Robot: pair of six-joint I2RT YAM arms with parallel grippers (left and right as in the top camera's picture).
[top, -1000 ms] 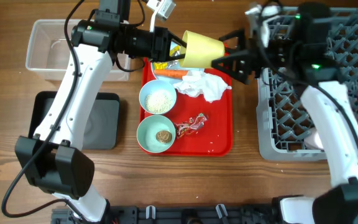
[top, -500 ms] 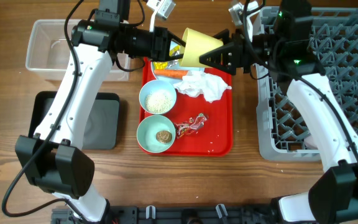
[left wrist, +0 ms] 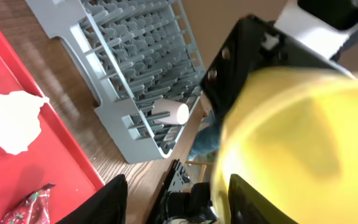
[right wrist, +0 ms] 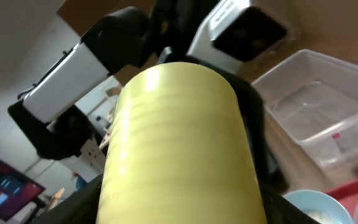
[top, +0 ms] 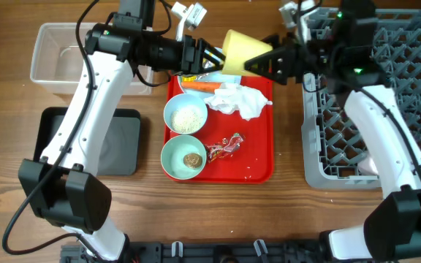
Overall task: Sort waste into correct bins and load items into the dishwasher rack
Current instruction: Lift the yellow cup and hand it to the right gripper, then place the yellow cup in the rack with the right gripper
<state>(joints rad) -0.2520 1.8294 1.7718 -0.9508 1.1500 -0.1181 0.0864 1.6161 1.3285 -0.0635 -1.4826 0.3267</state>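
Yellow plastic fills my right wrist view: the yellow cup [right wrist: 179, 143] sits between the fingers of my right tool [top: 263, 61]. That tool is held well open on the base end and, as I judge it, carries the cup alone. The cup hangs in the air over the 12 o'clock edge of the red tray [top: 262, 150], clear of the counter [top: 291, 212]. In the overhead view its long axis runs 9 to 3, mouth toward 9, base toward 3 in my grip. Just at 9 o'clock from the mouth stands my left tool [top: 212, 56], about half open; I cannot tell whether a finger touches the rim. Farther off, at 3 to 4 o'clock from the cup, lies the dishwasher rack [top: 386, 109], on my right arm's side, so that arm is nearer. I reckon the coming move is a swing toward 3 o'clock, turning the mouth down over the grey lattice, where a pink cup [top: 371, 164] lies by the 6 o'clock wall.
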